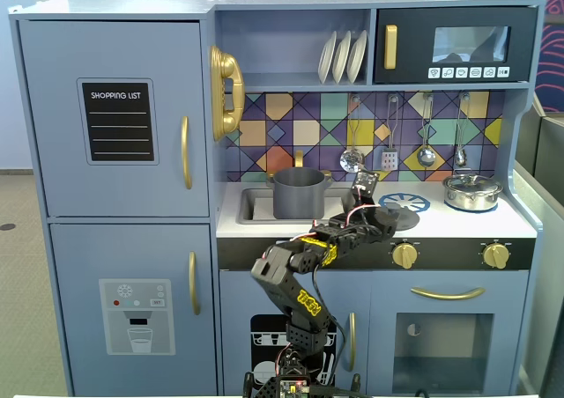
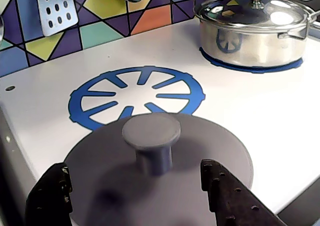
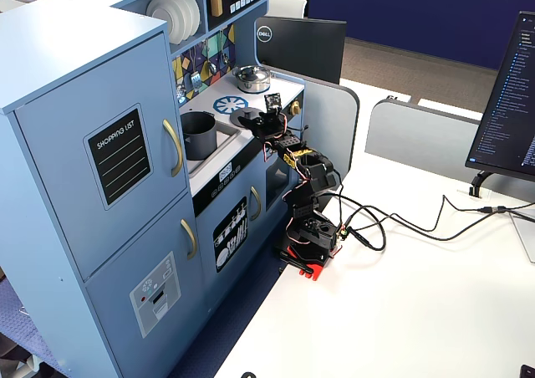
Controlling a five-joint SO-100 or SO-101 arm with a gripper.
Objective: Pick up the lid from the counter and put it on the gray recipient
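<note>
Gray lid [image 2: 160,178], one, flat on the white counter [image 2: 260,116] beside one blue burner print [image 2: 136,98].
Wrist view: pincer [image 2: 150,196] spread around its knob; one silver pot [image 2: 252,31] beyond. Fixed view: one gray recipient [image 1: 298,193] left of the lid.

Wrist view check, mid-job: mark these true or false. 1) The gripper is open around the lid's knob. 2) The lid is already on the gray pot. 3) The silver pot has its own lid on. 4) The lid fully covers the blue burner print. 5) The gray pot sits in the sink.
1) True: the gripper is open, a finger either side of the knob on the lid.
2) False: the lid lies on the counter; the gray pot is uncovered.
3) True: the silver pot is lidded.
4) False: the burner print is mostly exposed behind the lid.
5) True.
</note>
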